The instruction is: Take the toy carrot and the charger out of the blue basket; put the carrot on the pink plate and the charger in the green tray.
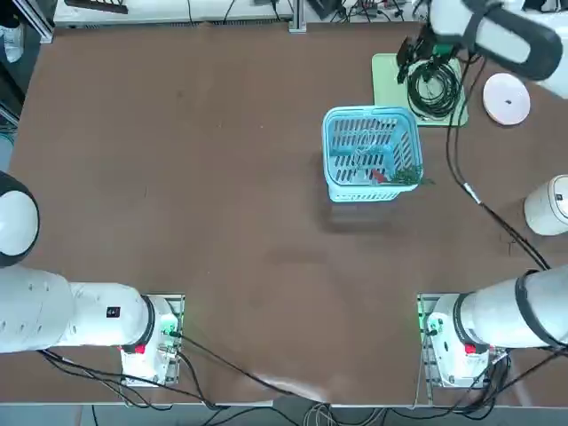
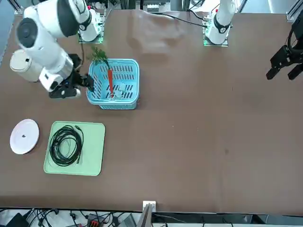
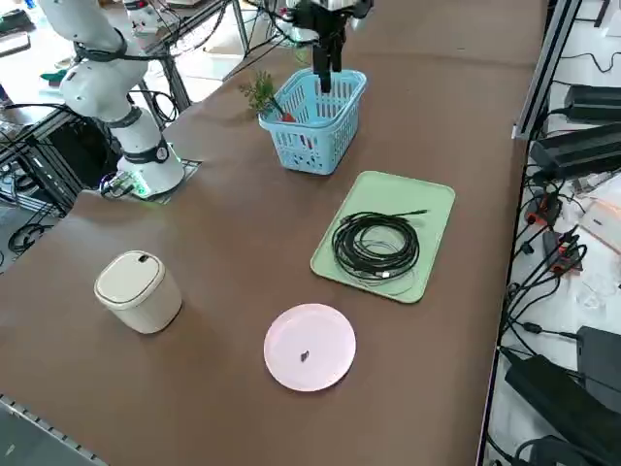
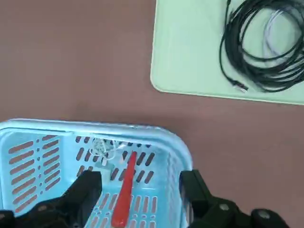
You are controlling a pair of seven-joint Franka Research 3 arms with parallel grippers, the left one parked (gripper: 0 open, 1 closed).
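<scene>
The light blue basket [image 1: 371,120] stands right of the table's middle. In it the red-orange toy carrot [image 2: 110,79] leans against a wall, its green tuft [image 3: 260,92] sticking out over the rim. The small white-grey charger [image 2: 121,90] with its thin pale cable [image 4: 106,147] lies on the slatted base. My right gripper [image 4: 139,180] hangs open above the basket's side nearest the green tray [image 1: 387,74], with nothing between its fingers; it also shows in the side view [image 3: 325,60]. The pink plate [image 1: 507,98] lies beyond the tray, bare.
A coiled black cable [image 2: 66,144] lies on the green tray. A white lidded canister [image 3: 138,289] stands near the table's right edge. The right arm's cable [image 1: 484,209] trails over the table between the tray and the arm's base.
</scene>
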